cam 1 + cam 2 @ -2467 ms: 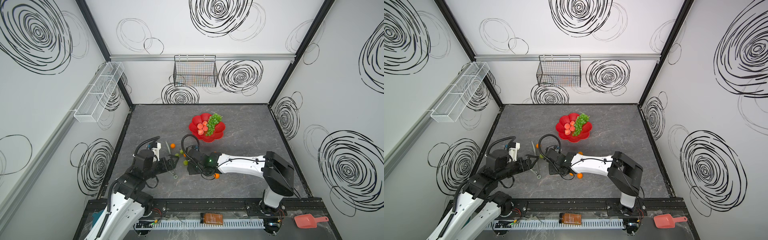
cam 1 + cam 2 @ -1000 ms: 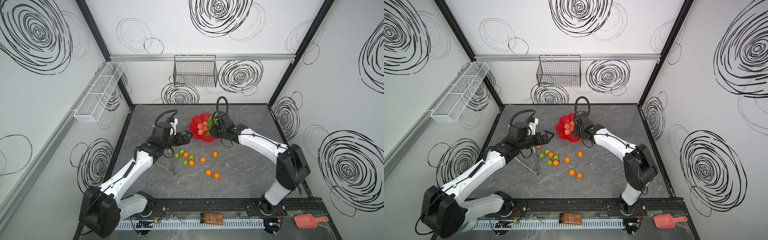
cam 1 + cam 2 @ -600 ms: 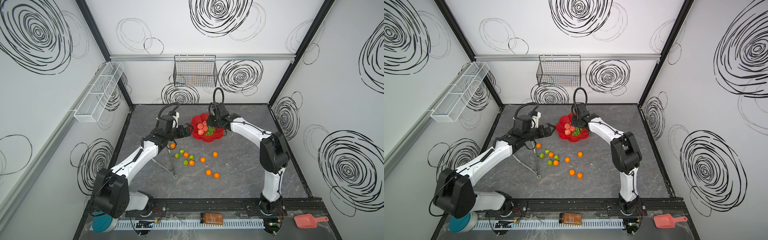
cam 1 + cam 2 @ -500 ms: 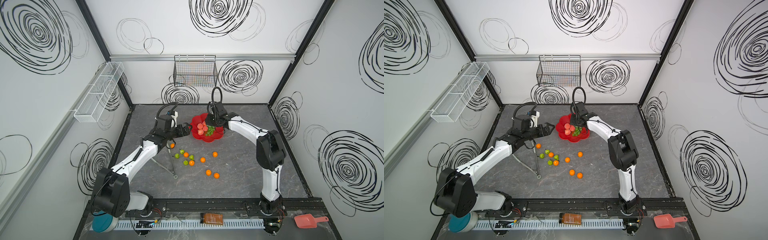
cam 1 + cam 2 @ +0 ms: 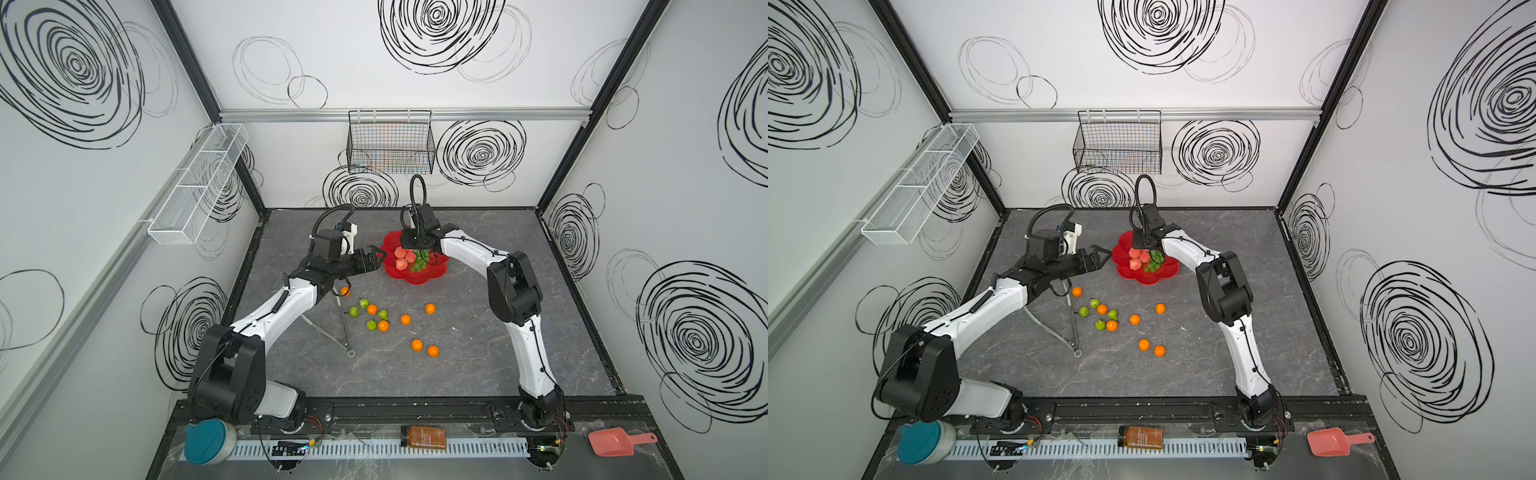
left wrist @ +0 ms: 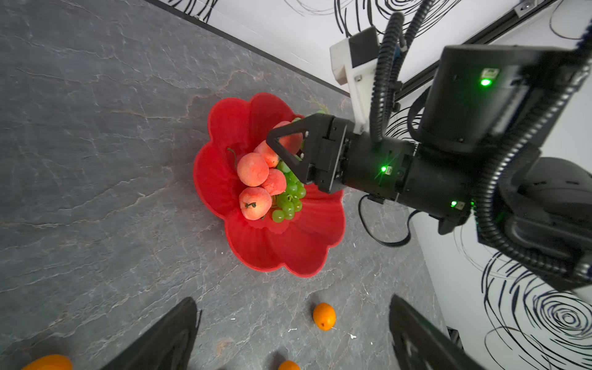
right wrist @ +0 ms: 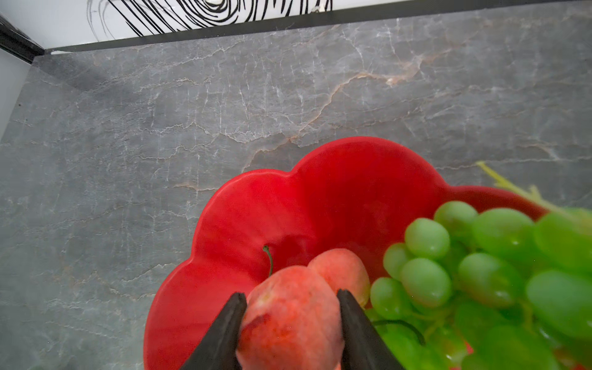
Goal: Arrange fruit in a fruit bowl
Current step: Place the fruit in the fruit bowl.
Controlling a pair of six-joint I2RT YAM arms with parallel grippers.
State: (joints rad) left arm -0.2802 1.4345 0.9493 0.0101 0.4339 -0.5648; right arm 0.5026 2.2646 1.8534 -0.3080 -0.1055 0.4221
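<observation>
— Currently, what is the state of each gripper?

— Right gripper (image 7: 291, 296): clamped on 1 peach (image 7: 288, 326), with both fingers touching its sides, positioned over the fruit bowl (image 6: 288, 253). Left gripper (image 5: 377, 257): jaws apart, empty, near the bowl rim.

— Where is the remaining fruit?

— Grapes (image 6: 288, 198) and other peaches (image 6: 253, 169) lie heaped at the bowl centre. 7 tangerines (image 5: 405, 319) and 4 green pears and apples (image 5: 354, 311) lie on the worktop (image 5: 478, 353), near a pair of metal tongs (image 5: 351, 353).

— What can go wrong from here?

— Fault 1: the bowl is shallow and the heap is rounded. A release onto the top of the heap probably lets the peach roll over the rim.
Fault 2: whether the peach rests on the heap cannot be told. A release from height adds bounce and may displace the grapes.
Fault 3: both grippers are near each other at the bowl. A sideways move by either risks contact or a shifted bowl.
</observation>
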